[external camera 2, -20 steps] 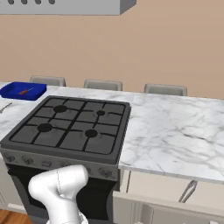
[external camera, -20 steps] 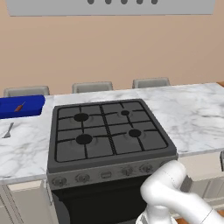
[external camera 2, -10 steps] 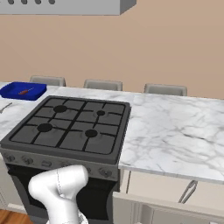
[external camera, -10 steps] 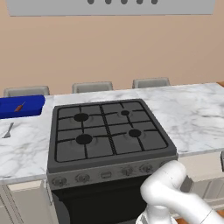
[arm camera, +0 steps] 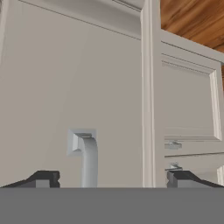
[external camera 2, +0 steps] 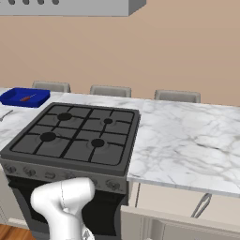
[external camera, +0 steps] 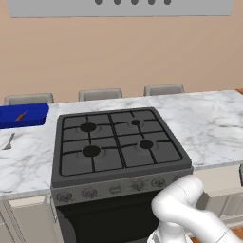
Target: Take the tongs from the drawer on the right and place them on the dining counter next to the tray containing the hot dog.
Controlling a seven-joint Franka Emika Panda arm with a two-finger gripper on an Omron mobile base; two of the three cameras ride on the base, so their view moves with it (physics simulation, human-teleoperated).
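- In the hand view the gripper faces a cream-beige drawer front at close range, its two dark fingertips set wide apart, so the claw is open and holds nothing.
- A grey metal handle on that front sits between the fingertips, nearer the left one and touching neither.
- To the right of the drawer front, more beige cabinet panels carry small handles, with wood floor above them in this tilted view.
- In the right base view the drawer sits below the marble counter, right of the stove, and it stands open with the slanting metal tongs inside it.
- The white arm bends low in front of the stove.
- The tongs can be seen; the drawer's inside is in view.
- The blue tray rests on the counter at the far left, just beside the stove, with the small reddish hot dog lying inside it.
- A small silver fork lies on the marble in front of the tray, apart from it.
- Three grey chair backs show behind the counter, against the tan wall.
- A grey hood hangs above the stove.
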